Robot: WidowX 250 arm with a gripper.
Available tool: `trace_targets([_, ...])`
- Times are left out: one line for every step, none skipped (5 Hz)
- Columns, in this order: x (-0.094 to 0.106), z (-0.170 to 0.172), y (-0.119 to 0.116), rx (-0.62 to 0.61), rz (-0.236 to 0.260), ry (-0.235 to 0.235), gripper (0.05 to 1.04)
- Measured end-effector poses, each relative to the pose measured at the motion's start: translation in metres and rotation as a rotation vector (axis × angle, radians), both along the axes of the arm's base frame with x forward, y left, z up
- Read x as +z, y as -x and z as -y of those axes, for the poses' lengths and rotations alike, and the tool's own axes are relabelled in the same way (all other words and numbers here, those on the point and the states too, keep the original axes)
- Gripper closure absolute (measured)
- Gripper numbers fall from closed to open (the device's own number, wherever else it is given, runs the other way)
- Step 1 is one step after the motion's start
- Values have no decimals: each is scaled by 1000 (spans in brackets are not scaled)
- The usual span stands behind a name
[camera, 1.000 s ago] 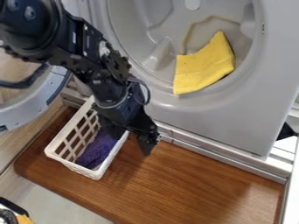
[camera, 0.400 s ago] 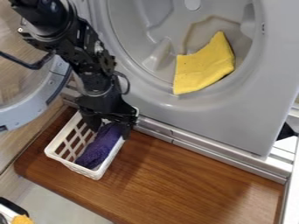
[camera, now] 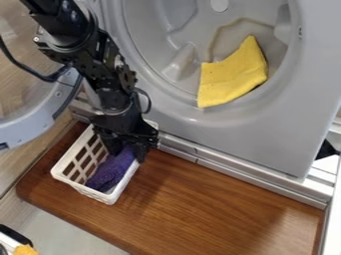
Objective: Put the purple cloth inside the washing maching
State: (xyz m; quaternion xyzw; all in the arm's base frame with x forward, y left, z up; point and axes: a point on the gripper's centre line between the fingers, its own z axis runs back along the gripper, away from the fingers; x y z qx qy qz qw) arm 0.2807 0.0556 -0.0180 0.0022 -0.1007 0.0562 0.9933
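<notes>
- Leftward and then down: since the earliest frame the gripper [camera: 126, 152] has gone from beyond the basket's right side to the upper part of the basket [camera: 83, 191].
- Grey washing machine [camera: 220, 132], across the upper centre and right; its raised opening rim stands between the basket and the drum.
- Brown wooden board [camera: 206, 199], along the lower part of the frame, under the basket.
- Black arm [camera: 110, 69], slanting from upper left down toward the basket, beside the machine's opening, with the gripper hanging downward.
- Open round door [camera: 30, 130], at the left edge, beside the arm.
- White lattice basket, lower left of centre, its walls around the purple cloth [camera: 110, 172].
- Yellow cloth [camera: 230, 79], in the drum's lower right part.
- Purple cloth, lying lengthwise in the basket, its upper end at the gripper; whether that is pinched, I cannot tell.
</notes>
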Motion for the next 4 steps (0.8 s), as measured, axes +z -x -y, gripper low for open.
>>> trace_targets([1, 3, 0, -12, 3, 3, 695])
trace_targets([9, 7, 5, -20, 21, 16, 815])
trace_targets([25, 12, 10, -36, 51, 31, 832])
trace_targets([43, 10, 18, -22, 74, 8, 832])
